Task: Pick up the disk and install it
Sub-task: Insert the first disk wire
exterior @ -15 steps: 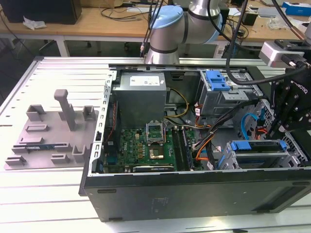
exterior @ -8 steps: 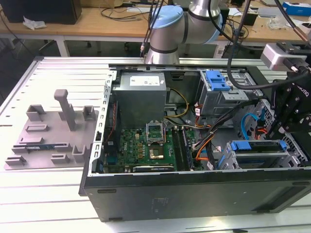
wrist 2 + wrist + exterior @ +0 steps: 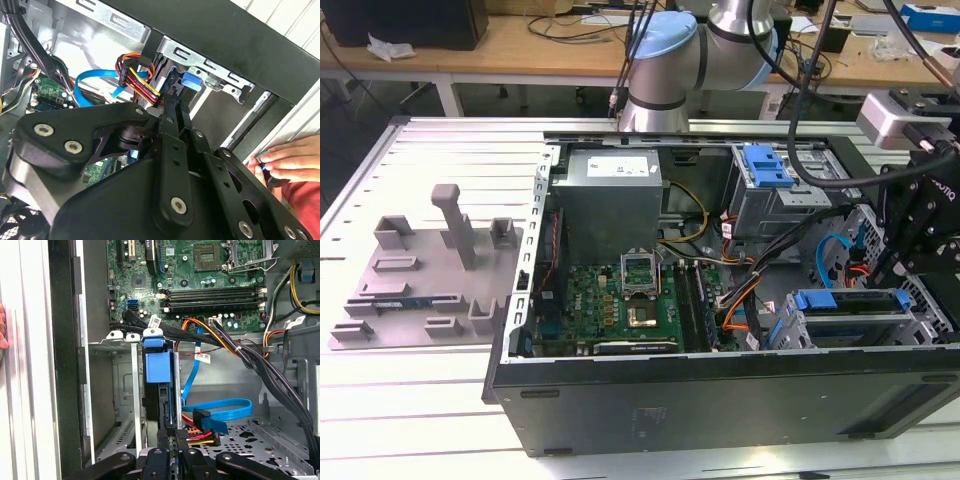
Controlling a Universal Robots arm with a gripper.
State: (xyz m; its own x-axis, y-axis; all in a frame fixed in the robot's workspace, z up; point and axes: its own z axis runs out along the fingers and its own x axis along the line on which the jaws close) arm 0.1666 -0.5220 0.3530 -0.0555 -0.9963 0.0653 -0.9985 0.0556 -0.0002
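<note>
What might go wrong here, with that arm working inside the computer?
A hand lies by the case near the gripper and may get pinched. The blue cable and the orange-and-red wires lie right beside the disk and might snag. The disk stands between narrow cage rails; a slight tilt may jam it.

Drive cage (image 3: 125,342), interior. The disk (image 3: 159,370) fills one slot, and the bay (image 3: 117,390) just beside it stands open. On the disk's other side a blue flat cable (image 3: 220,410), a wired power plug (image 3: 195,434) and a black cable bundle (image 3: 260,370) crowd the passage. A person's hand (image 3: 292,160) rests beside the case wall (image 3: 240,35).
</note>
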